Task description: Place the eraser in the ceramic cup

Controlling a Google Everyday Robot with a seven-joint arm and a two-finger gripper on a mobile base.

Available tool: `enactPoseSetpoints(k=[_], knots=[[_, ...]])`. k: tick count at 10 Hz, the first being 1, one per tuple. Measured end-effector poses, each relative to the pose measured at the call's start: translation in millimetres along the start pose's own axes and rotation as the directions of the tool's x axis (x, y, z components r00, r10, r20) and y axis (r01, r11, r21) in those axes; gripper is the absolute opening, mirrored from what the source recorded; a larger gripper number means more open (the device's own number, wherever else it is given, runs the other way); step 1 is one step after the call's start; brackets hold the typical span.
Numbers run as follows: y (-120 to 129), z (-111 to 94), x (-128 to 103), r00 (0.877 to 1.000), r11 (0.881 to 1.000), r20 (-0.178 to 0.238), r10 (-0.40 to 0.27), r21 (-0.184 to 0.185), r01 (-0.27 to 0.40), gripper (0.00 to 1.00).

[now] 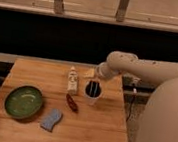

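The white ceramic cup (92, 97) stands upright near the right edge of the wooden table (93, 132). The black eraser with white stripes (93, 89) stands on end inside the cup, its top showing at the rim. My gripper (93, 77) hangs just above the cup's mouth, at the end of the white arm that reaches in from the right. I cannot tell whether it touches the eraser.
A white tube-like bottle (72, 80) stands just left of the cup. A small dark red pepper-like object (71, 102) lies in front of it. A green bowl (24, 101) and a light blue sponge (51, 119) sit at the front left.
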Motion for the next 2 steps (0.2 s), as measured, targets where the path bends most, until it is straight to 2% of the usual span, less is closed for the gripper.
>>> enactPoseSetpoints(k=[2], knots=[[3.7,-2.1,-0.7,1.0,1.0,0.008,-0.009,-0.023,0.009,0.79]])
